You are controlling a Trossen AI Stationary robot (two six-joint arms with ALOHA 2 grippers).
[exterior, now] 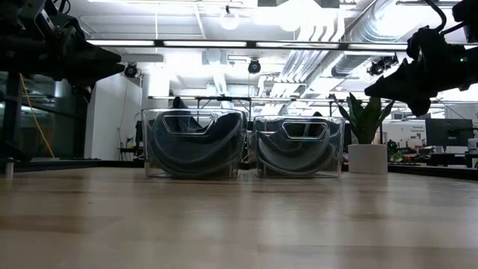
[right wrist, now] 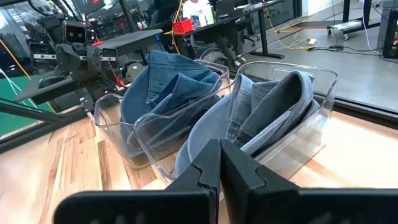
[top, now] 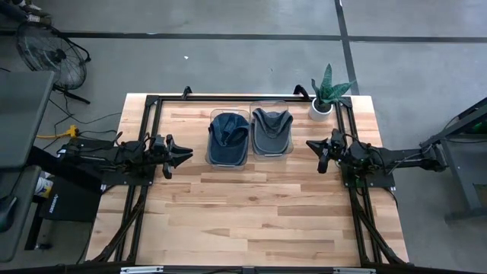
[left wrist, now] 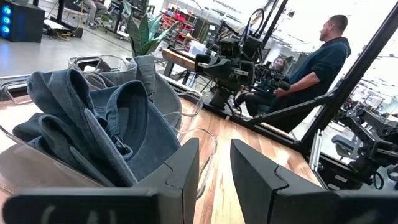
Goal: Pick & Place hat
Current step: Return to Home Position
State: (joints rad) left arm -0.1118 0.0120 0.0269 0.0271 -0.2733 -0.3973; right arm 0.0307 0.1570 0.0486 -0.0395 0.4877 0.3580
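Left gripper (top: 186, 155) was at the left edge of the tabletop (top: 251, 221), above the wood, nose pointed in at the bins. Released: its fingers (left wrist: 180, 174) stood apart with a clear gap, nothing between them. Reads as the parked pose, well apart from the bins so nothing gets bumped.

Left transparent bin (exterior: 147, 123) held the blue cap (top: 227, 135), crumpled, brim up against the wall, its top sticking up above the rim. I saw no blue cap loose on the tabletop, so my call was that placement was finished.

Right transparent bin (exterior: 337, 149) sat just beside it, walls touching or nearly so, can't tell which. It held a grey cap (top: 272, 129), folded the same way. Bins were centred between my arms, I'd guess so either one can reach them.

Potted plant (top: 327, 93) stood at the far right corner, out of the working lane.

Right gripper (top: 313, 146) was at the right edge, mirroring the left, raised, aimed at the bins. Clenched on nothing: its fingers (right wrist: 202, 168) met at the tips.

My read: both arms at or near home, no cap in either gripper.
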